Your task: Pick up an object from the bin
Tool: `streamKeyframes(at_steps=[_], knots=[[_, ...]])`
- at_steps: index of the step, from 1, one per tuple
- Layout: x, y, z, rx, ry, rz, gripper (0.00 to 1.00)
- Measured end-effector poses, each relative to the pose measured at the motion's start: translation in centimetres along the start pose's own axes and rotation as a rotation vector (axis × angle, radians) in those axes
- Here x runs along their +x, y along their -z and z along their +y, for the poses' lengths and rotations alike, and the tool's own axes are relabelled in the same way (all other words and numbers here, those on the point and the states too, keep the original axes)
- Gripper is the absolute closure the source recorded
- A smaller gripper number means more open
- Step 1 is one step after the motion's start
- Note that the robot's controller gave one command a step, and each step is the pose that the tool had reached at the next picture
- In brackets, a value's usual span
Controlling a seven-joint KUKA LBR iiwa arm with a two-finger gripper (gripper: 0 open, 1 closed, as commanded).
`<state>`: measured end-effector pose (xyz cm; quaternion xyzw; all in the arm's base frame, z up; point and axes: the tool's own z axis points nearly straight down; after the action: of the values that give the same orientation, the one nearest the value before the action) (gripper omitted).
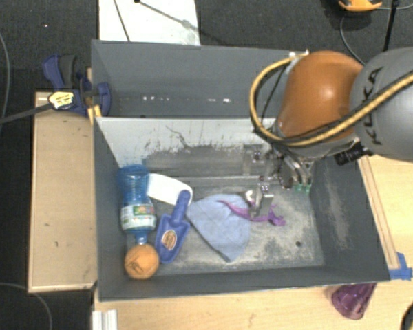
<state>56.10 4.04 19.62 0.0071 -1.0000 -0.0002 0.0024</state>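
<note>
My gripper (260, 201) hangs low over the right middle of the bin floor, under the orange wrist cover. Its fingertips stand right above a thin purple stringy thing (253, 214) that lies curled on the floor. The left end of that purple thing rests on a pale blue cloth (221, 227), which lies crumpled just left of the gripper. I see nothing between the fingers.
Along the bin's left side lie a blue plastic bottle (135, 201), a white piece (169, 189), a blue scoop with a round label (172, 229) and an orange ball (142, 260). The arm and its cables cover the bin's back right corner.
</note>
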Motion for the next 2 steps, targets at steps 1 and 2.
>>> streamKeyframes(at_steps=[1,2], knots=[[-0.1,0.5,0.0,0.000,-0.001,-0.008,0.00],[1.4,-5.6,2.9,-0.001,-0.055,-0.010,0.00]])
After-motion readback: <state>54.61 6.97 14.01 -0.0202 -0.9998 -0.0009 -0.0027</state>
